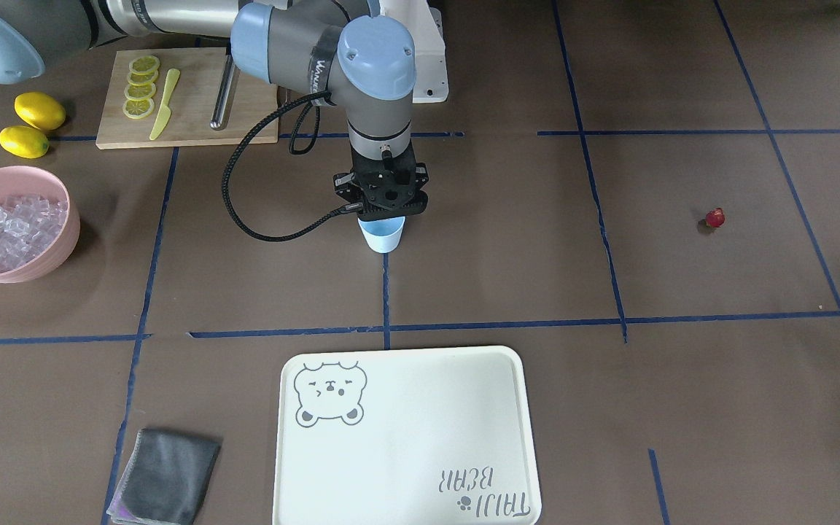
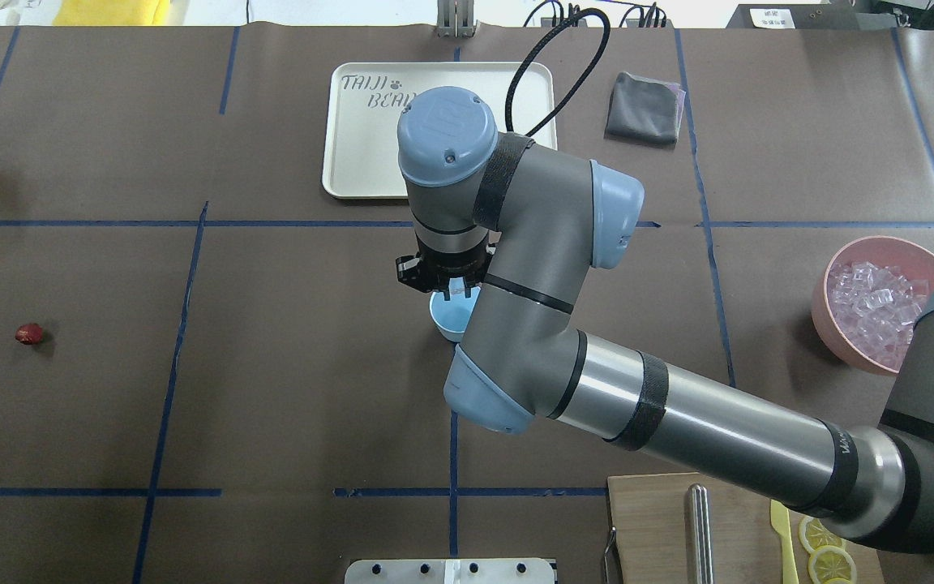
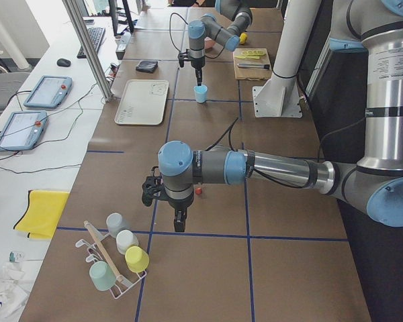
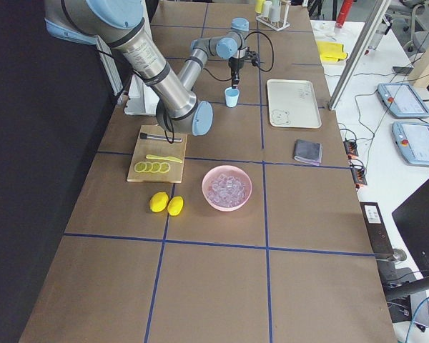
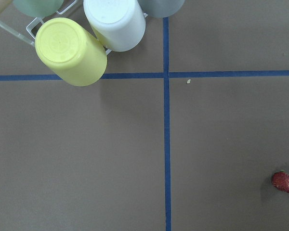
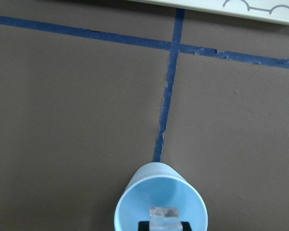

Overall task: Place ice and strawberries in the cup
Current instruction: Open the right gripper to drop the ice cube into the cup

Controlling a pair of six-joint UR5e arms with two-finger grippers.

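Mid-table: my right gripper [image 1: 383, 216], closed on one small clear ice cube [image 6: 164, 213] just over the mouth of the small light-blue tapered plastic cup [image 1: 383, 236]. Level with it, well apart on the robot's left: tiny glossy red strawberry [image 2: 28, 333], lying on the brown table [image 2: 272, 389]. Near it, left gripper [image 3: 179, 223]: empty, though I cannot tell whether it is open. Farthest: cream rectangular tray [image 2: 353, 162].
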